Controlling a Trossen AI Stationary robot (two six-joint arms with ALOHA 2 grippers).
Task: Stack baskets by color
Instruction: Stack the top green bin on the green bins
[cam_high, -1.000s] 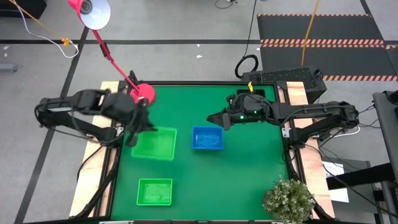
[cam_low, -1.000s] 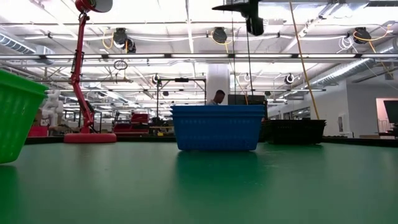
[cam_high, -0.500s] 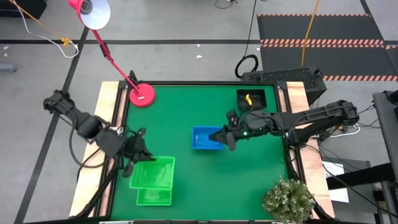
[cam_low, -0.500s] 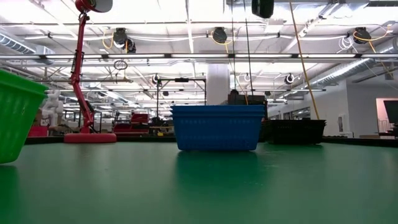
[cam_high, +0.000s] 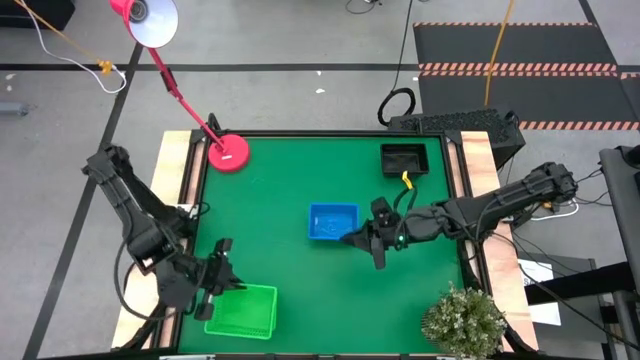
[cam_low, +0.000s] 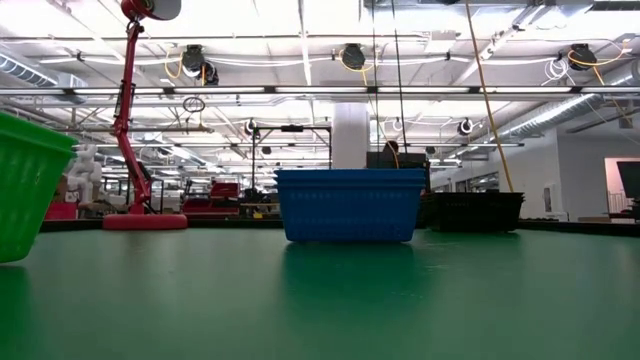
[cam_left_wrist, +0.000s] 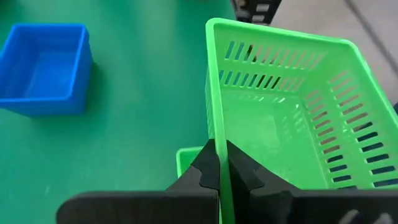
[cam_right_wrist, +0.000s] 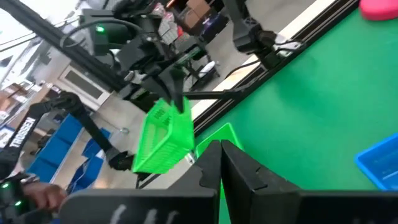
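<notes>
Two green baskets meet near your bench's front-left corner: left end effector (cam_left_wrist: 219, 163) pinches the upper green basket (cam_high: 243, 308) by its rim for nesting; right end effector (cam_high: 368, 243) is closed, empty, beside the blue basket (cam_high: 332, 221).

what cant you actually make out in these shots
- Second green basket: left wrist view shows only a corner, hidden under the held green basket.
- Black basket: contents too small in the high view.
- Left gripper: its grip point is too small in the high view.
</notes>
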